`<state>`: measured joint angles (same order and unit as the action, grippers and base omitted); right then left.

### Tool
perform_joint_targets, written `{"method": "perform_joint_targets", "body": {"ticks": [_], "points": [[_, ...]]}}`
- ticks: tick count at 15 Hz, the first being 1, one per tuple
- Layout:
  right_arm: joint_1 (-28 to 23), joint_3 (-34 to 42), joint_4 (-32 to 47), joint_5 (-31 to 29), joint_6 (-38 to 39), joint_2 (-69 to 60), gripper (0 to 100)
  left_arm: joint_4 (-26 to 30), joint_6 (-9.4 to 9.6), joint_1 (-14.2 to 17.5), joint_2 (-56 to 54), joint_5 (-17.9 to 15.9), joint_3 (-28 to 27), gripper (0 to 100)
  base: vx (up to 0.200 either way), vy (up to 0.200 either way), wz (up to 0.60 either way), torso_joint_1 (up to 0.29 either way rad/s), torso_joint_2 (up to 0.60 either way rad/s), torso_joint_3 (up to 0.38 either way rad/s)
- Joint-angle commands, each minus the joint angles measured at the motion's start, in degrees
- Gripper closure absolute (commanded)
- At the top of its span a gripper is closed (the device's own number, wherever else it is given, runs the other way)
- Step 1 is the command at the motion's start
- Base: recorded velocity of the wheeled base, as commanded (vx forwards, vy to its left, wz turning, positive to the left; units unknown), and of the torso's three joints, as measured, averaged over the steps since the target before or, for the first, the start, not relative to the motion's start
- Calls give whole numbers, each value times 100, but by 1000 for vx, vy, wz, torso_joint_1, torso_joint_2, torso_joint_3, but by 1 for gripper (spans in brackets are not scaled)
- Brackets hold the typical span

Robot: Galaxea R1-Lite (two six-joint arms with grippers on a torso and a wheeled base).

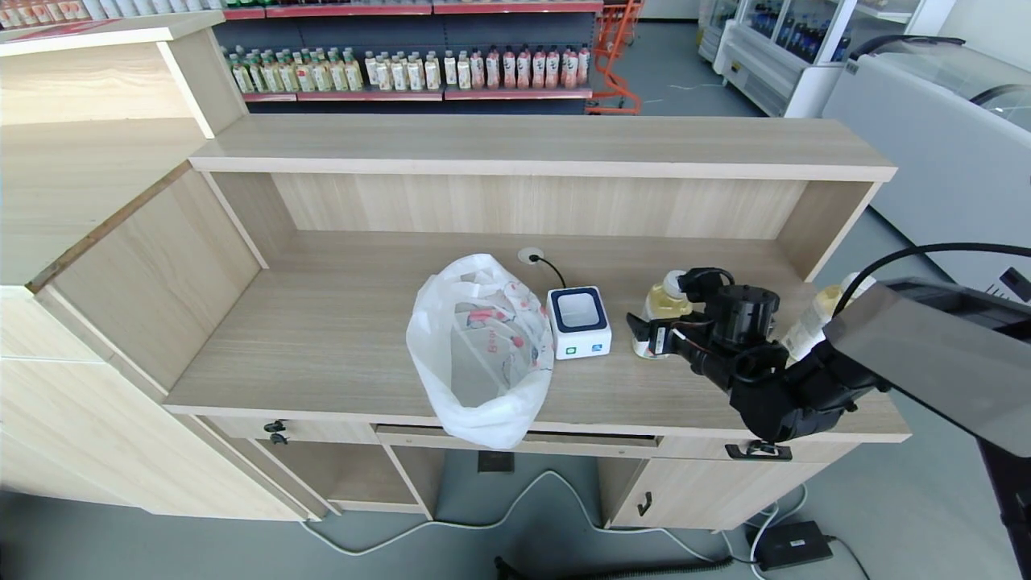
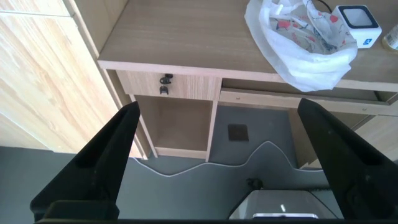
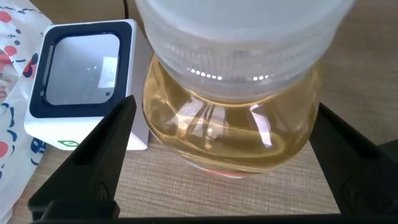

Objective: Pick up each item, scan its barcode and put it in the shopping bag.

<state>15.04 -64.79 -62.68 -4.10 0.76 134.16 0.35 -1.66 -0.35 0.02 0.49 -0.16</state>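
The job looks barely begun. Both drinks stand on the tabletop and nothing can be made out inside the shopping bag, though its crumpled folds hide part of the inside. The bag sits open at the near edge of the tabletop, a little left of centre, with its lower part hanging over the edge.

Just right of the bag is the scanner, a small white box with a dark-framed window facing up. Just right of that stands the bottle, upright, with pale yellow liquid and a whitish cap. The right tool is around this bottle, its jaws spread wide with one on each side. They are close to the bottle's sides, but no squeeze shows. The step in hand is judged to be the first pick. Lifting, scanning and bagging are all left to do.

A second bottle waits far to the right, partly hidden by the arm. The left tool hangs spread and empty, high in front of the counter on the near left, well apart from the goods.

As for writing, the bag carries red printing that is too creased to read. The scanner's front has small green and blue marks, too small to make out. No label text shows on the bottle.
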Motion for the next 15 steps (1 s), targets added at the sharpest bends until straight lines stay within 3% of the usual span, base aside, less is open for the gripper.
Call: {"method": "perform_joint_targets", "body": {"ticks": [1, 13, 15], "points": [[7, -156, -7, 5, 4, 146, 0, 0, -1, 0, -2, 4, 7, 0, 0, 0, 0, 0, 0, 0], [25, -1211, 248, 128, -5, 823, 0, 0, -1, 0, -2, 4, -2, 0, 0, 0, 0, 0, 0, 0], [7, -1352, 186, 366, -14, 946, 0, 0, -1, 0, -2, 4, -2, 0, 0, 0, 0, 0, 0, 0]]}}
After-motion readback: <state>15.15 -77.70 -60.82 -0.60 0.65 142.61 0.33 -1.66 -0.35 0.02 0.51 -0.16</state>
